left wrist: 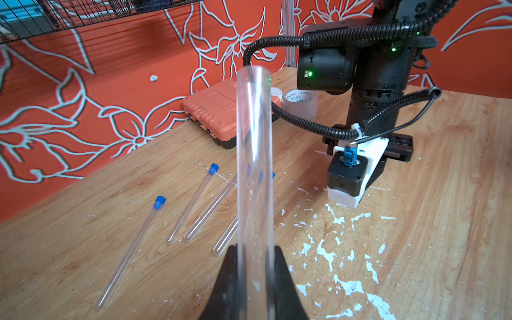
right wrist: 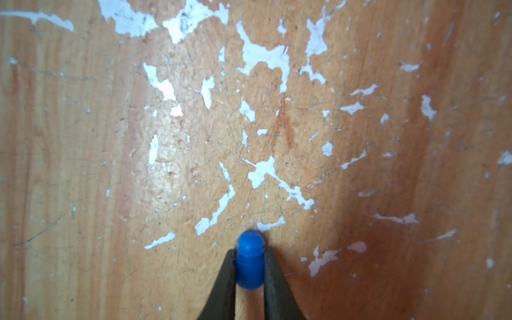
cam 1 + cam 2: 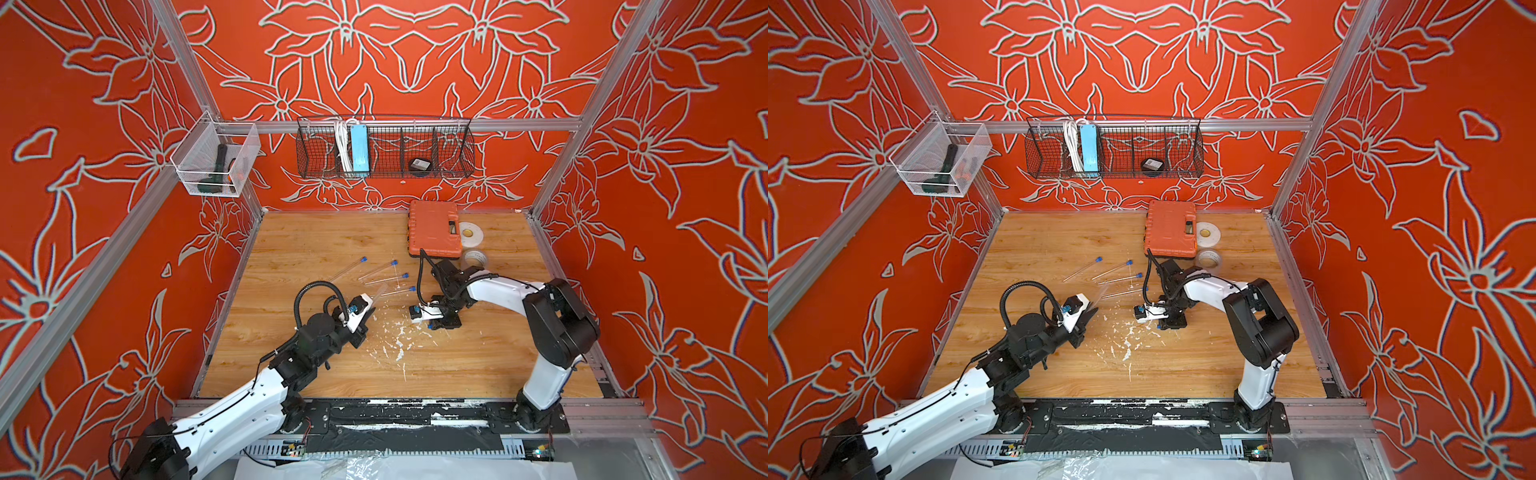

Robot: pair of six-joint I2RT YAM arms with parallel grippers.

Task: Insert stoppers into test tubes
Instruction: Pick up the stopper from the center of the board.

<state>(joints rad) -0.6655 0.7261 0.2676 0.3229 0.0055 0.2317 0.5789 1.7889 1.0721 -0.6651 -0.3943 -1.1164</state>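
Bright even light; wrist views slightly soft.

Workshop-style robot booth: aluminium frame [image 3: 523, 124], wire basket [image 3: 453, 153], orange tool case [image 3: 432, 230], tape rolls [image 3: 471, 235].

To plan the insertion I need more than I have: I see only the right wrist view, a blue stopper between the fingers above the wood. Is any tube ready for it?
Observer: Yes, the left gripper is shut on an open tube.
Operator: Where does its mouth point?
Observer: In a top view the mouth points away from the robot, slanted toward the right gripper.
Operator: And the other tubes?
Observer: Four tubes lie on the table beyond both grippers, each already plugged with a blue stopper.
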